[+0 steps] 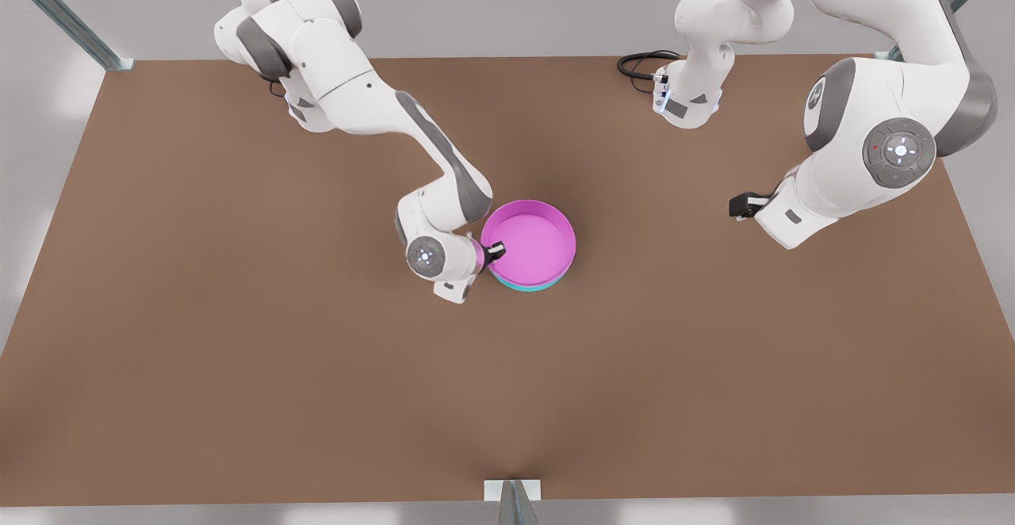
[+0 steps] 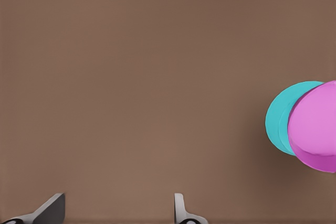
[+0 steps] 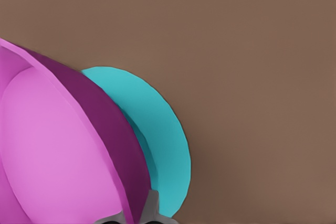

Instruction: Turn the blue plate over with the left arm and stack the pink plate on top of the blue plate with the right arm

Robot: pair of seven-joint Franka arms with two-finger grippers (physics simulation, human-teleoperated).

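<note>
The brown surface [image 1: 238, 366] holds only the blue plate. Our right hand [image 1: 493, 253] pinches the pink plate [image 1: 530, 241] rim, holding it above the blue plate [image 1: 530, 288] right beneath. Only lowering it and letting go looks left. Our left hand [image 1: 741, 206] waits, fingers apart, far off.

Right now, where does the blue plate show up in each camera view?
Front view: the blue plate is a thin crescent under the pink plate, mid-table.
Left wrist view: blue plate pokes out from beneath pink, far off.
Right wrist view: blue plate lies just behind pink's rim.
Shared landmark: the pink plate held above.
</note>
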